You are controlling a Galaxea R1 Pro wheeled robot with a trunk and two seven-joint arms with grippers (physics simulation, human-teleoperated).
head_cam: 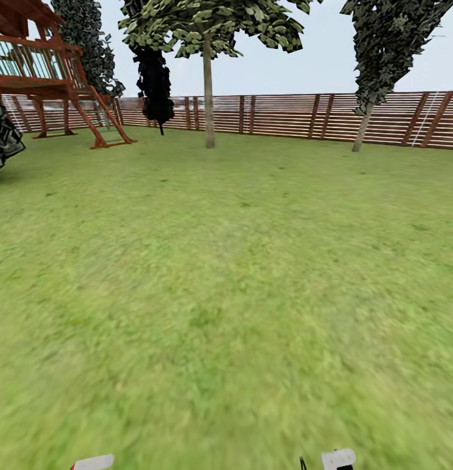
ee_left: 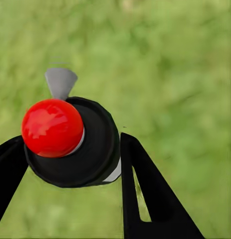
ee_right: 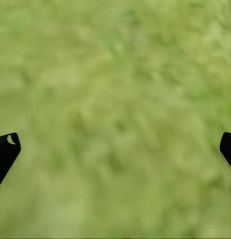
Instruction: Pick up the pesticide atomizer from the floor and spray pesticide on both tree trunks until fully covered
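The pesticide atomizer (ee_left: 90, 149) sits between the two black fingers of my left gripper (ee_left: 71, 142), which is shut on it. I look onto its black top, its red knob (ee_left: 52, 127) and a grey nozzle (ee_left: 60, 82), with blurred grass behind. My right gripper (ee_right: 118, 143) is open over bare grass, only its black fingertips (ee_right: 5, 149) at the picture's edges. In the head view the garden lawn (head_cam: 226, 274) stretches ahead. A tree with a straight pale trunk (head_cam: 208, 98) stands far off by the fence, and another with a leaning trunk (head_cam: 362, 130) is at the far right.
A brown slat fence (head_cam: 285, 116) closes the lawn's far side. A red-brown wooden play tower with a ladder (head_cam: 53, 85) stands at the far left. A black-foliage tree (head_cam: 155, 81) is near the fence. White arm parts (head_cam: 337, 459) show at the head view's lower edge.
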